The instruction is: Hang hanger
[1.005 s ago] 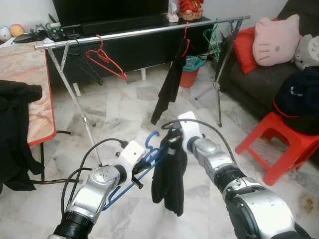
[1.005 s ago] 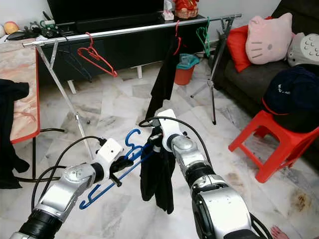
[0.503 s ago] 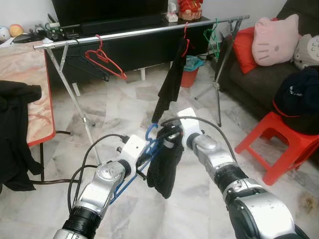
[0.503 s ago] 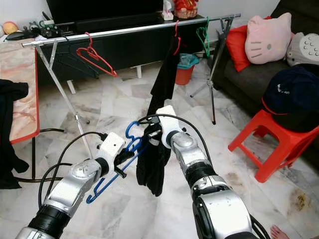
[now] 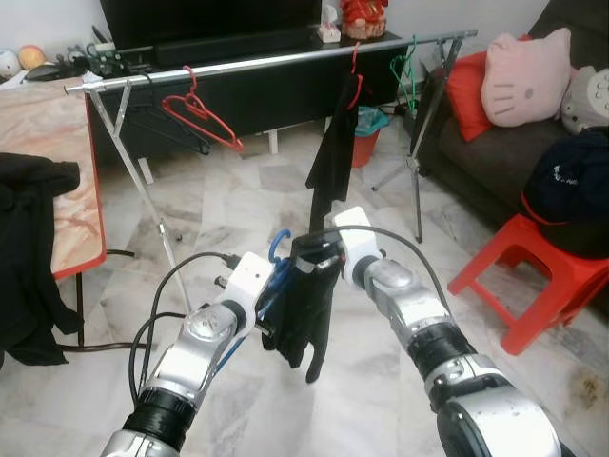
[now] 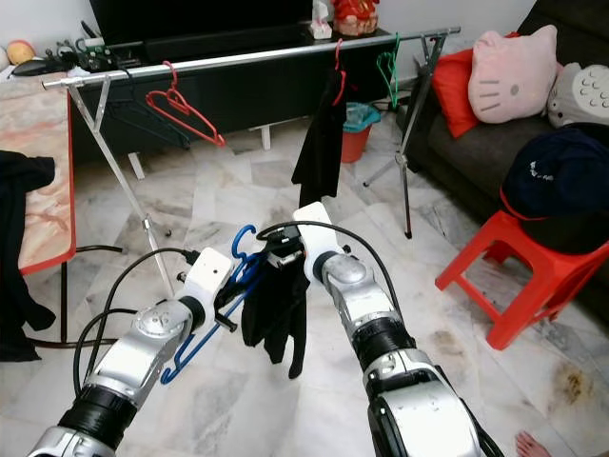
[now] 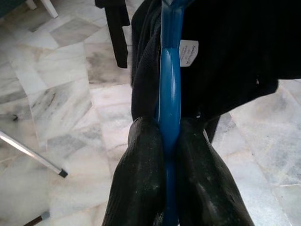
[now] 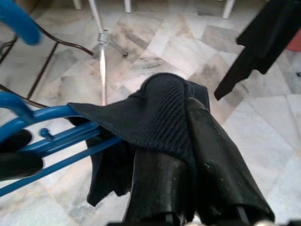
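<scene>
A marble-tiled floor (image 5: 238,205) carries a long metal clothes rail (image 5: 257,65) on splayed legs, standing in front of a black TV cabinet (image 5: 247,95). At the robot's right sit a dark sofa (image 5: 504,152) with a pink cat cushion (image 5: 523,81) and a red plastic stool (image 5: 533,276) bearing a dark bundle. At its left, a table (image 5: 48,181) has black cloth draped over its edge.

On the rail hang a red hanger (image 5: 200,114), a black garment (image 5: 338,143) on another red hanger, and a green hanger (image 5: 404,71) near the right-hand end.

Both arms are raised before the robot, well short of the rail. The left gripper (image 7: 169,174) has its two fingers (image 7: 141,179) pinched tight on the bar of a blue hanger (image 7: 169,94), whose hook (image 5: 278,243) points upward. A dark knitted cloth (image 5: 309,305) hangs at the hanger and droops below it. The right gripper (image 8: 188,155) is clamped on the upper edge of this cloth, its fingers (image 8: 216,160) pressed together with the fabric folded over them, just beside the blue hanger.
</scene>
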You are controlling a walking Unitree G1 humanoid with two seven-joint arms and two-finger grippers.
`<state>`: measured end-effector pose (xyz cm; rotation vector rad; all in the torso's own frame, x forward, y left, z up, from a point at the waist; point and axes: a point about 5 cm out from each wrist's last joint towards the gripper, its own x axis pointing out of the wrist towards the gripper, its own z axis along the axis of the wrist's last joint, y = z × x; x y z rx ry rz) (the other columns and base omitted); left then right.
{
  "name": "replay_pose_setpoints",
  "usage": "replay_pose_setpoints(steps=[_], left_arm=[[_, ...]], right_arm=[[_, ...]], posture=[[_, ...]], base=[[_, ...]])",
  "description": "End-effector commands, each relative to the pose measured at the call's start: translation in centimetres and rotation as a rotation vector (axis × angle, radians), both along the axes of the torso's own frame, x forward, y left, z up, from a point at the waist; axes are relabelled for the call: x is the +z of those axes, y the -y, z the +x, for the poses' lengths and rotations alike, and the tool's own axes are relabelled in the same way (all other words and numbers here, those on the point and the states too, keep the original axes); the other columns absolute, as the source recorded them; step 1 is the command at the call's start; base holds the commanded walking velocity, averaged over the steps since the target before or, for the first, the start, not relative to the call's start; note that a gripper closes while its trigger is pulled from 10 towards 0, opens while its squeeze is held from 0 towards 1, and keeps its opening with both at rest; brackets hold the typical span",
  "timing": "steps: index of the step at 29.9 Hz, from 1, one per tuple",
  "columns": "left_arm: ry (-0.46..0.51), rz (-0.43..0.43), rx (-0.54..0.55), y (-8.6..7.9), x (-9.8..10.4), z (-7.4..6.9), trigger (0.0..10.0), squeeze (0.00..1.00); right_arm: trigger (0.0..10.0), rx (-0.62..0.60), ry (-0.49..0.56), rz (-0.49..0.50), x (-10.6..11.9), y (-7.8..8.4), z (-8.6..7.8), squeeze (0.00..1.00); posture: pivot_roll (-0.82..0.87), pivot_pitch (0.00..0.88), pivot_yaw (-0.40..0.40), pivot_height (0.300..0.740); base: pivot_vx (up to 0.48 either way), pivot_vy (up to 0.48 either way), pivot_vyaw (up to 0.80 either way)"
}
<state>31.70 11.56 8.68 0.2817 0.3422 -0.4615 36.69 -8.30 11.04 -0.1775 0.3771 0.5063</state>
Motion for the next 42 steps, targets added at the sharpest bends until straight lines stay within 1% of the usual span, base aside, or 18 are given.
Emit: replay_pose_setpoints(steps=[1, 5, 10, 11, 13, 17, 20, 22, 25, 26, 28, 32, 33, 37, 38, 39, 40, 42], left_arm=[[0.037, 0.024, 0.024, -0.3, 0.7, 0.6, 10.0, 0.00], [0.063, 0.016, 0.029, -0.2, 1.0, 0.8, 10.0, 0.00], [0.076, -0.004, 0.027, -0.1, 1.2, 0.8, 10.0, 0.00], [0.082, -0.028, 0.024, 0.0, 1.4, 0.9, 10.0, 0.00], [0.087, -0.032, 0.004, 0.3, 1.5, 0.8, 10.0, 0.00], [0.069, -0.111, -0.071, 1.3, 1.6, 0.3, 10.0, 0.00], [0.066, -0.125, -0.097, 1.6, 1.7, 0.2, 10.0, 0.00], [0.064, -0.130, -0.123, 1.9, 1.7, 0.0, 10.0, 0.00], [0.062, -0.134, -0.134, 2.0, 1.7, -0.1, 10.0, 0.00], [0.057, -0.148, -0.146, 2.1, 1.7, -0.2, 10.0, 0.00], [0.050, -0.157, -0.181, 2.3, 1.7, -0.5, 10.0, 0.00], [0.040, -0.165, -0.215, 2.5, 1.7, -0.8, 10.0, 0.00], [0.026, -0.175, -0.257, 2.7, 1.7, -1.3, 10.0, 0.00], [0.014, -0.182, -0.288, 2.9, 1.6, -1.6, 10.0, 0.00], [0.012, -0.183, -0.292, 2.9, 1.6, -1.7, 10.0, 0.00], [0.009, -0.182, -0.300, 2.8, 1.6, -1.7, 10.0, 0.00], [0.009, -0.182, -0.300, 2.8, 1.6, -1.7, 10.0, 0.00], [0.008, -0.182, -0.300, 2.7, 1.6, -1.8, 10.0, 0.00]], right_arm=[[10.0, 0.027, 0.011, 0.006, 0.4, -0.2, -0.1, 0.00], [10.0, 0.122, 0.043, -0.039, 1.0, -0.5, -0.9, 0.00], [10.0, 0.068, 0.041, -0.042, 1.0, 0.5, -0.8, 0.00], [10.0, 0.082, 0.033, -0.059, 0.7, 0.8, -1.0, 0.00], [10.0, 0.089, 0.031, -0.069, 0.4, 1.1, -1.3, 0.00], [10.0, 0.084, 0.091, -0.080, 0.9, 1.6, -1.3, 0.00], [10.0, 0.089, 0.123, -0.093, 1.3, 1.8, -1.2, 0.00], [10.0, 0.117, 0.164, -0.158, 1.5, 2.0, -1.0, 0.00], [10.0, 0.140, 0.177, -0.188, 1.6, 2.1, -0.9, 0.00], [10.0, 0.181, 0.217, -0.214, 2.0, 2.0, -0.9, 0.00], [10.0, 0.206, 0.236, -0.234, 2.3, 2.2, -0.6, 0.00], [10.0, 0.224, 0.248, -0.249, 2.5, 2.5, -0.4, 0.00], [10.0, 0.259, 0.256, -0.260, 2.7, 2.7, -0.3, 0.00], [10.0, 0.293, 0.256, -0.288, 2.7, 3.1, -0.1, 0.00], [10.0, 0.312, 0.253, -0.293, 2.7, 3.2, -0.1, 0.00], [10.0, 0.368, 0.245, -0.300, 2.6, 3.0, -0.3, 0.00], [10.0, 0.368, 0.245, -0.300, 2.6, 3.0, -0.3, 0.00], [10.0, 0.451, 0.243, -0.309, 2.6, 2.7, -0.8, 0.00]], posture=[[0.07, 0.000, -0.045, 0.740], [0.07, 0.000, -0.045, 0.740], [0.06, 0.000, -0.045, 0.740], [0.06, 0.000, -0.045, 0.740], [0.06, 0.000, -0.045, 0.740], [0.05, 0.000, -0.042, 0.740], [0.05, 0.000, -0.042, 0.740], [0.06, 0.000, -0.044, 0.740], [0.06, 0.000, -0.044, 0.740], [0.06, 0.000, -0.044, 0.740], [0.06, 0.000, -0.044, 0.740], [0.06, 0.000, -0.045, 0.740], [0.06, 0.000, -0.044, 0.740], [0.06, 0.000, -0.045, 0.740], [0.06, 0.000, -0.045, 0.740], [0.06, 0.000, -0.046, 0.740], [0.06, 0.000, -0.046, 0.740], [0.06, 0.000, -0.044, 0.740]], base=[[0.000, 0.000, 0.00], [0.000, 0.000, 0.00], [0.000, 0.000, 0.00], [0.000, 0.000, 0.00], [0.000, 0.000, 0.00], [0.000, 0.000, 0.00], [0.000, 0.000, 0.00], [0.000, 0.000, 0.00], [0.000, 0.000, 0.00], [0.000, 0.000, 0.00], [0.000, 0.000, 0.00], [0.000, 0.000, 0.00], [0.000, 0.000, 0.00], [0.000, 0.000, 0.00], [0.000, 0.000, 0.00], [0.000, 0.000, 0.00], [0.000, 0.000, 0.00], [0.000, 0.000, 0.00]])
